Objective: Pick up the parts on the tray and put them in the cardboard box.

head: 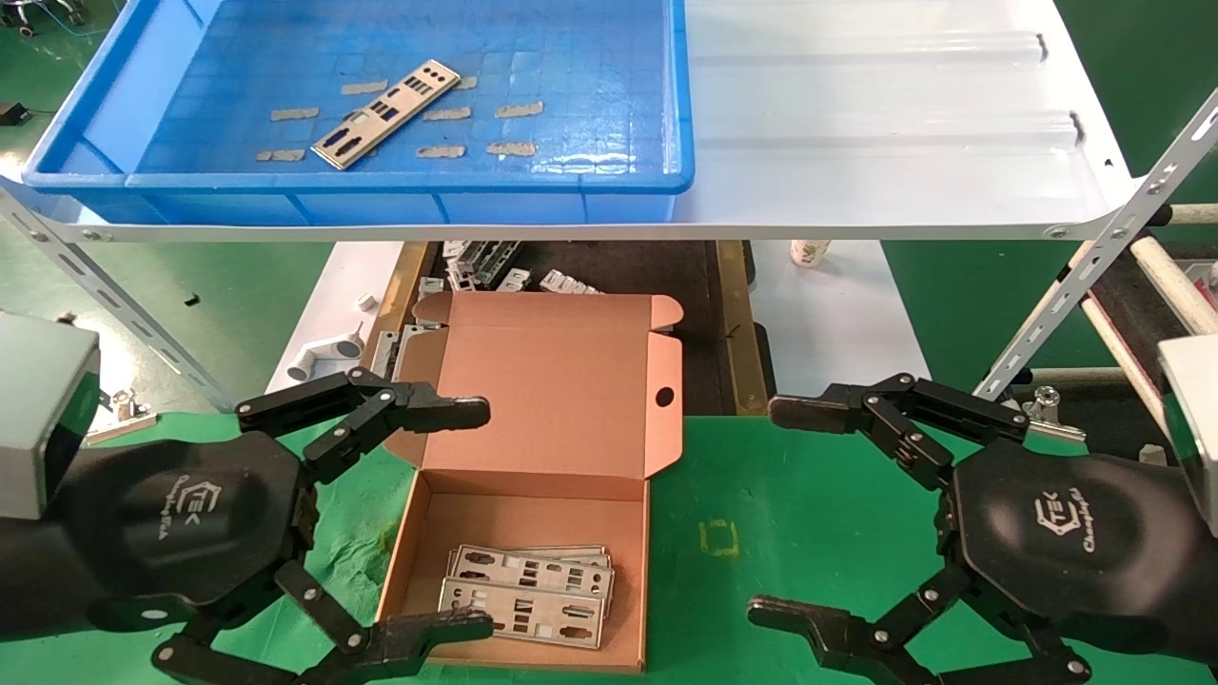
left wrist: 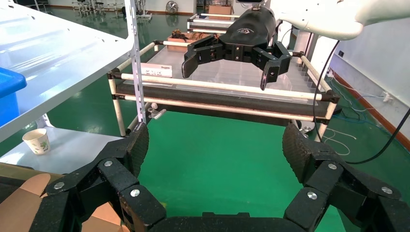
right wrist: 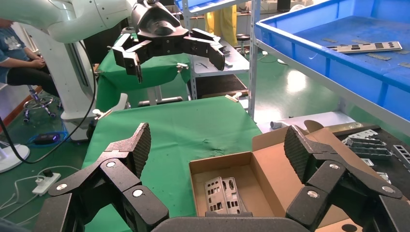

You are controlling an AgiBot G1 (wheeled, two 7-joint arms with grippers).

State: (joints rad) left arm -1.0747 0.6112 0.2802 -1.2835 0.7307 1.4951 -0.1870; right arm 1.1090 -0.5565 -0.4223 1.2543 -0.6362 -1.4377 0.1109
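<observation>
One silver-grey punched part (head: 385, 114) lies slantwise on the floor of the blue tray (head: 400, 181), up on the white shelf. Below it the cardboard box (head: 552, 381) stands open on the green mat, lid leaning back, with a few parts (head: 528, 590) stacked flat inside. My left gripper (head: 476, 518) hovers open at the box's left wall, nothing between its fingers. My right gripper (head: 771, 509) is open over the mat to the right of the box, also empty. The right wrist view shows the box (right wrist: 270, 164), its parts (right wrist: 220, 193) and the tray's part (right wrist: 370, 47).
The white ribbed shelf (head: 885, 114) overhangs the far side. A white pipe fitting (head: 324, 357) and loose metal plates (head: 485, 262) lie behind the box. A paper cup (head: 809, 252) stands under the shelf. A roller rack (head: 1142, 285) is at the right. Grey tape scraps (head: 519, 109) dot the tray.
</observation>
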